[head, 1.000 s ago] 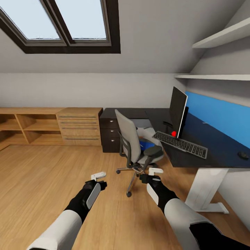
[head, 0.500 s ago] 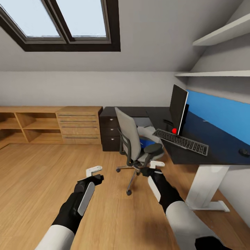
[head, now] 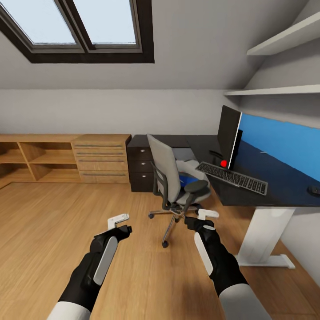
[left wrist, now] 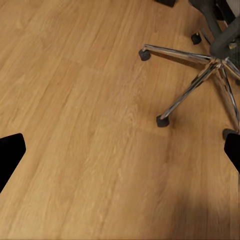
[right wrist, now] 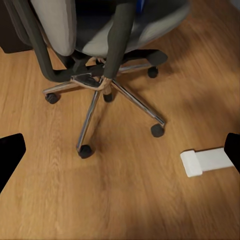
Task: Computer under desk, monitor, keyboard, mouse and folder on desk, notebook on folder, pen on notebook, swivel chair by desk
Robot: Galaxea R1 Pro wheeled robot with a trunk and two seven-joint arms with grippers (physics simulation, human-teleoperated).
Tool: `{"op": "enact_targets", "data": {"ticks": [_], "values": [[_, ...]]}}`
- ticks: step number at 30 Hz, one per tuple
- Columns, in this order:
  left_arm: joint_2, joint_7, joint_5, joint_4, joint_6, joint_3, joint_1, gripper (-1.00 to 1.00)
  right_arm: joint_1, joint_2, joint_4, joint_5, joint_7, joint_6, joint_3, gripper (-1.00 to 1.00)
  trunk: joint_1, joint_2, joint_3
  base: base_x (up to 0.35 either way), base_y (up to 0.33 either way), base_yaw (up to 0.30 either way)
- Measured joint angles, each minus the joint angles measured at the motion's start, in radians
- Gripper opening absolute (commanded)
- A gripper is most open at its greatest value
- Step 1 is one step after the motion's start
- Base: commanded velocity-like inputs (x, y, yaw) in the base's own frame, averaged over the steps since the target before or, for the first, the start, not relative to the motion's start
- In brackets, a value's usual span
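Observation:
The grey swivel chair (head: 169,178) stands on the wood floor just left of the black desk (head: 275,186), its back turned to me. The blue folder (head: 188,180) peeks out on its seat. On the desk, the monitor (head: 228,134) stands edge-on, with the keyboard (head: 232,178) in front of it and the mouse (head: 314,190) at the far right. My left gripper (head: 119,221) and right gripper (head: 207,215) hover open and empty over the floor, short of the chair. The chair's chrome base (left wrist: 200,82) (right wrist: 102,87) lies ahead of both grippers (left wrist: 120,155) (right wrist: 120,150).
Light wooden cabinets (head: 66,158) line the back wall to the left, beside a black drawer unit (head: 141,166). A blue panel (head: 284,144) runs along the wall behind the desk. The desk's white leg (head: 262,235) and its foot (right wrist: 207,161) stand right of the chair. Open floor spreads to the left.
The whole picture has shifted a little, so the camera has moved. Both forearms now stretch straighter ahead, the left gripper slightly left and the right slightly right. Both stay open.

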Motion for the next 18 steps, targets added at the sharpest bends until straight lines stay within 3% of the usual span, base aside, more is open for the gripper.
{"op": "enact_targets", "data": {"ticks": [6, 18], "values": [[-0.001, 0.001, 0.0, -0.034, 0.0, -0.001, 0.03, 1.0, 0.001, 0.0, -0.001, 0.0, 0.0, 0.0, 0.001, 1.0, 0.023, -0.042, -0.019, 0.0, 0.0, 0.0], [-0.002, -0.001, 0.001, -0.032, 0.0, -0.002, 0.036, 1.0, 0.001, 0.0, -0.001, 0.001, 0.0, -0.006, 0.0, 1.0, 0.069, -0.126, -0.056, 0.0, 0.0, 0.0]]}}
